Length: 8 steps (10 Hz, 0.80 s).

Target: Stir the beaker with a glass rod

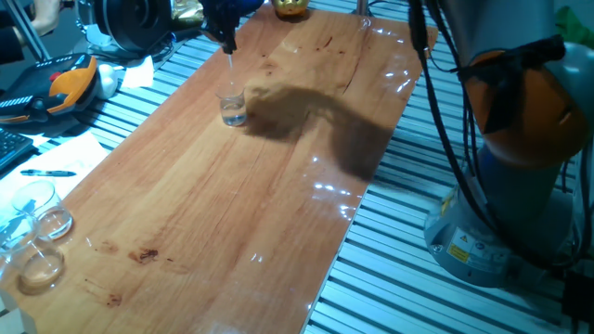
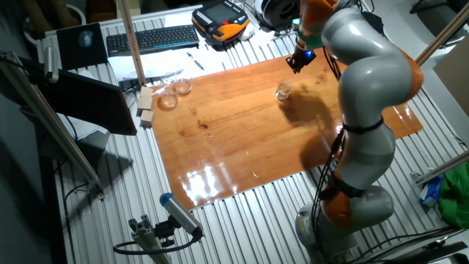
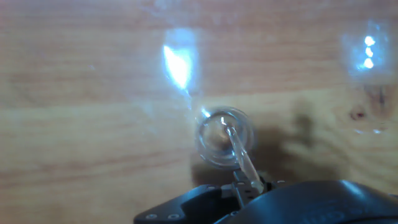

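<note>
I have the glass rod (image 3: 239,152) pinched between the fingers (image 3: 247,186), and it hangs nearly upright with its lower end down inside the beaker (image 3: 224,137). In the hand view the rod tip sits a little off the middle of the beaker's round mouth, toward the rim on the side farthest from the hand. The beaker (image 1: 232,107) stands upright on the wooden desk (image 1: 241,213), toward the far end of the board, well apart from the group of larger glass dishes (image 1: 37,237) at the near corner.

The step I judge to be in hand is the stirring itself. To do it well I would keep the circles small and slow, centred on the mouth, so the rod sweeps the liquid without pressing on the wall. The beaker is light and nothing holds it, so a sideways push from the rod could slide or tip it. I would also keep the height steady; I cannot tell from these views how close the tip is to the bottom, so driving down risks knocking glass on glass.
</note>
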Available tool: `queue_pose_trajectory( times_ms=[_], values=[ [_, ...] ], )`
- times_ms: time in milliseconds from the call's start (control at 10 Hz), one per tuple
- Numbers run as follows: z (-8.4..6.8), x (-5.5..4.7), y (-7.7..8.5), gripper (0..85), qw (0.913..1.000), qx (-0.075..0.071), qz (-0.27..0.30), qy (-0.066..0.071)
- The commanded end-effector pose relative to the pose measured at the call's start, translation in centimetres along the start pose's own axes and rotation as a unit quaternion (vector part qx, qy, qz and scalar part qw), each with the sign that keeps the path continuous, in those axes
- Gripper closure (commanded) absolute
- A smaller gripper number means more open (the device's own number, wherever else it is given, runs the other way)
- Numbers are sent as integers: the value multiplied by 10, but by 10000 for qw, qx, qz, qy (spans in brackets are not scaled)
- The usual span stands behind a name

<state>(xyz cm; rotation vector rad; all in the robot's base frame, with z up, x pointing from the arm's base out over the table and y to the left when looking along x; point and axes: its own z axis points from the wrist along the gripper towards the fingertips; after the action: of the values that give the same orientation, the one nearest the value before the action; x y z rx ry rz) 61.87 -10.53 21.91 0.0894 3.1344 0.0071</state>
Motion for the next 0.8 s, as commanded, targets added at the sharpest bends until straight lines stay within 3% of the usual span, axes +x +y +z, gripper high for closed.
queue_pose_trajectory(
  times_ms=[0, 200, 300, 400, 500, 600, 700],
  values=[
    [3, 0, 2, 850, 9957, -665, 639, -121],
    [9, 1, 3, 850, 9865, -1082, 1190, 303],
    [10, 3, 3, 850, 9839, -1057, 1285, 656],
    [9, 4, 1, 850, 9861, -849, 1120, 888],
    [5, 4, 0, 850, 9919, -460, 790, 883],
    [1, 3, 0, 850, 9951, -200, 563, 793],
    [-3, 1, 0, 850, 9982, 201, 157, 544]
  ],
)
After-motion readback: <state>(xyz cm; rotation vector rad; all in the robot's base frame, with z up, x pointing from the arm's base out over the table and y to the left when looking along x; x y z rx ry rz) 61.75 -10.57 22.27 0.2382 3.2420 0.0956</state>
